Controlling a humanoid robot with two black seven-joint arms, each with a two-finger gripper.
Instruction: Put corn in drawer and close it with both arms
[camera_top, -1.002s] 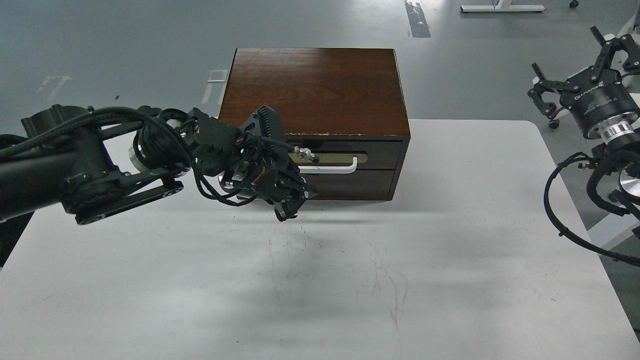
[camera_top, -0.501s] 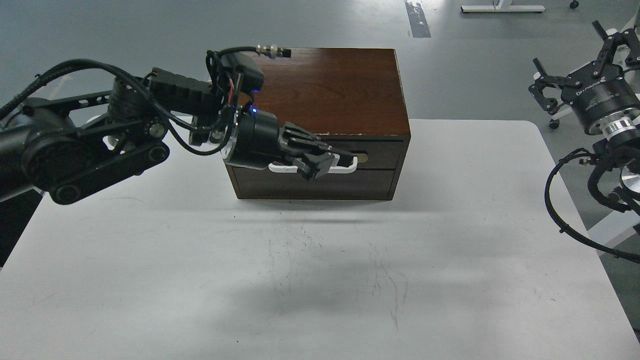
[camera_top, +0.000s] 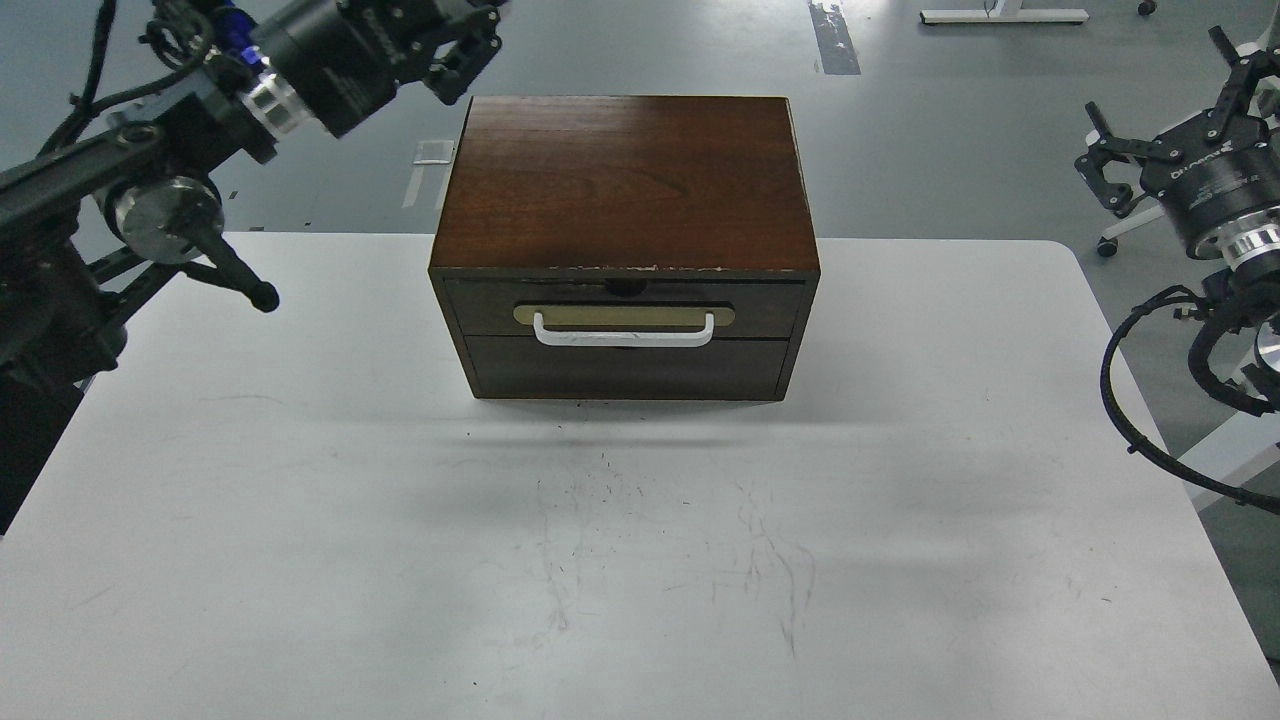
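Your left end effector (camera_top: 462, 45) sat upper left, spread wide and empty; the right end effector (camera_top: 1165, 140), upper right, likewise. With the drawer (camera_top: 625, 307) shut and no corn visible, you risked a false finish.

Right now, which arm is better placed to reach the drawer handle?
Left, probably. The left gripper hangs beside the box's back corner; the right gripper sits off past the table edge. The drawer looks shut.
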